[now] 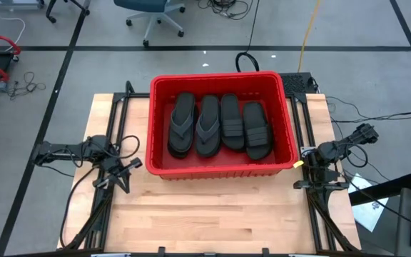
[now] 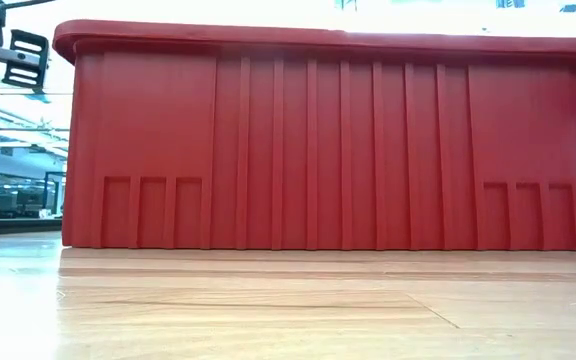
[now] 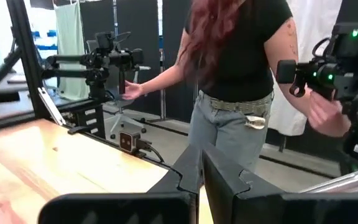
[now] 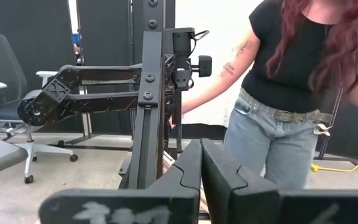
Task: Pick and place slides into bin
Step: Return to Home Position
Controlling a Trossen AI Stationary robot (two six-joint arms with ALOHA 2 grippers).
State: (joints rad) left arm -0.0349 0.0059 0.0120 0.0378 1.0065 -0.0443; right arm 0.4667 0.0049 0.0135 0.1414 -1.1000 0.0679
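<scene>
My left gripper (image 1: 123, 173) and right gripper (image 1: 312, 176) are both pinched closed, holding nothing. The bin (image 1: 220, 77) sits between them, with four slides (image 1: 220, 126) lying side by side inside.

slides (image 1: 230, 121): unseen in the low view, behind the bin (image 2: 328, 150) wall; any beneath the top four cannot be told
person (image 3: 241, 81): head cut off by the upper edge in both wrist views
</scene>
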